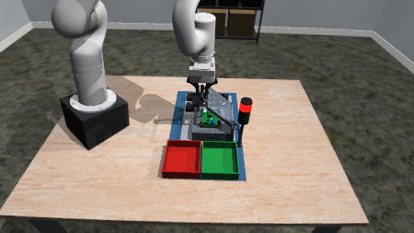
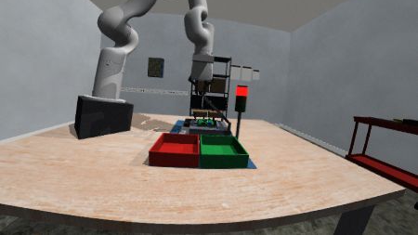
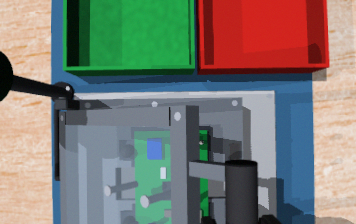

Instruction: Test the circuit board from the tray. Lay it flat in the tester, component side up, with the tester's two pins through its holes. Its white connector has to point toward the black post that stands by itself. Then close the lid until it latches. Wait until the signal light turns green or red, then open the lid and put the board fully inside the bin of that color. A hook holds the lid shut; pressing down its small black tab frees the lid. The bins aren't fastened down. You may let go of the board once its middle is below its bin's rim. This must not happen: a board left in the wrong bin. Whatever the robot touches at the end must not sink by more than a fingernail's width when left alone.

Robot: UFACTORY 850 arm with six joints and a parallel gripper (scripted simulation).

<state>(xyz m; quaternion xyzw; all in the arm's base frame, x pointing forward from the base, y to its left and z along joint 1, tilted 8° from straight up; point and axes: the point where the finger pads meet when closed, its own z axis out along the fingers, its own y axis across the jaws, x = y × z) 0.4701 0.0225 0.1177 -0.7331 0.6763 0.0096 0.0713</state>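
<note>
Jaws around raised lid's black handle, above tester (image 1: 209, 127); signal light (image 1: 245, 105) red.

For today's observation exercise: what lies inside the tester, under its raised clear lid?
Inside the tester, under the tilted clear lid, lies the green circuit board, blue chip showing. A grey bar and the gripper's dark parts cover its right side.

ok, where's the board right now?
The board lies in the tester under the raised clear lid, behind the green bin, beside the red-lit signal light.
</note>
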